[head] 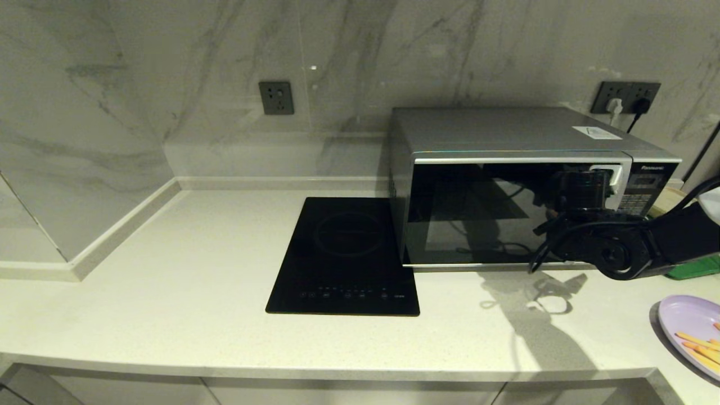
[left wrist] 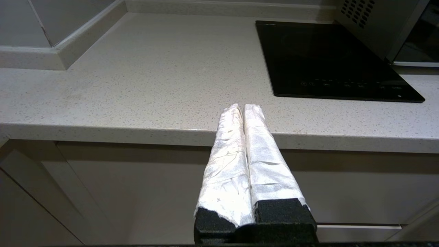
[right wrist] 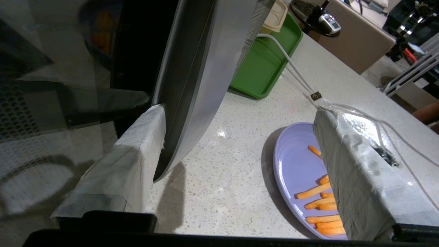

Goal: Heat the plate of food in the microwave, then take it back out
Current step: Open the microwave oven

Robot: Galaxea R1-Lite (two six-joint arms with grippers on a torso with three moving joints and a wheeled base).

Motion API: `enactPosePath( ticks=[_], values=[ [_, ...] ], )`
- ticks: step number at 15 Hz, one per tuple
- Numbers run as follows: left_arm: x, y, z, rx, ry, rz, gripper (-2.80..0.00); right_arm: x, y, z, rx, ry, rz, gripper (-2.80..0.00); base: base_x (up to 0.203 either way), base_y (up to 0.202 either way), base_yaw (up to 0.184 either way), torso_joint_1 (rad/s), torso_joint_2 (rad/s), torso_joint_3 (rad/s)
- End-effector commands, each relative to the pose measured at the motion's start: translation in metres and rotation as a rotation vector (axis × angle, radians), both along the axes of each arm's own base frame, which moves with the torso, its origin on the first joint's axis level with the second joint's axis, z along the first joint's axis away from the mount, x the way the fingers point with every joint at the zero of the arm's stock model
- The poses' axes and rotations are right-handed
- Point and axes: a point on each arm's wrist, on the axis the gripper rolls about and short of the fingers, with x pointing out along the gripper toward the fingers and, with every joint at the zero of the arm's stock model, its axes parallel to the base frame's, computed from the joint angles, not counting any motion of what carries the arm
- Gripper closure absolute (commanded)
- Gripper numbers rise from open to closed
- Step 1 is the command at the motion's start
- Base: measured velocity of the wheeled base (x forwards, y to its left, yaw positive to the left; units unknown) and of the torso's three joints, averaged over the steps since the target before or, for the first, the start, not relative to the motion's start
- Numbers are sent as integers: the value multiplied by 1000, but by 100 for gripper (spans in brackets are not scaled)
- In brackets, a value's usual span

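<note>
The silver microwave [head: 506, 185] stands at the back right of the counter, and its dark glass door looks closed in the head view. My right gripper [head: 585, 191] is up against the door's right side, open wide. In the right wrist view one finger [right wrist: 137, 147] lies on the glass beside the curved silver strip [right wrist: 205, 68]. The other finger [right wrist: 353, 178] hangs over the lilac plate of food [right wrist: 298, 164]. The plate [head: 689, 329] rests on the counter at the far right with orange sticks on it. My left gripper [left wrist: 242, 107] is shut and parked higher than the counter top.
A flat black induction cooktop [head: 346, 256] lies left of the microwave. A green tray [right wrist: 264, 65] with a beige container [right wrist: 276, 15] sits right of the microwave. A white cable [right wrist: 295, 68] runs past the right finger. Wall sockets are behind.
</note>
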Motion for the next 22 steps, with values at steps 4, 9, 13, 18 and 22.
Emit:
enactPosePath(
  ticks=[4, 9, 13, 18, 22],
  values=[
    [0, 0, 0, -1, 0, 1, 0, -5, -4, -2, 0, -7, -34, -280, 0, 0, 0, 0, 0, 0],
    [0, 0, 0, -1, 0, 1, 0, -4, -5, -3, -5, -10, -52, -280, 0, 0, 0, 0, 0, 0],
    [0, 0, 0, -1, 0, 1, 0, -5, -6, -4, 3, -28, -69, -280, 0, 0, 0, 0, 0, 0],
    [0, 0, 0, -1, 0, 1, 0, -31, -10, 8, 6, -40, -82, -280, 0, 0, 0, 0, 0, 0],
    [0, 0, 0, -1, 0, 1, 0, -57, -12, 11, 14, -20, -62, -280, 0, 0, 0, 0, 0, 0]
  ],
)
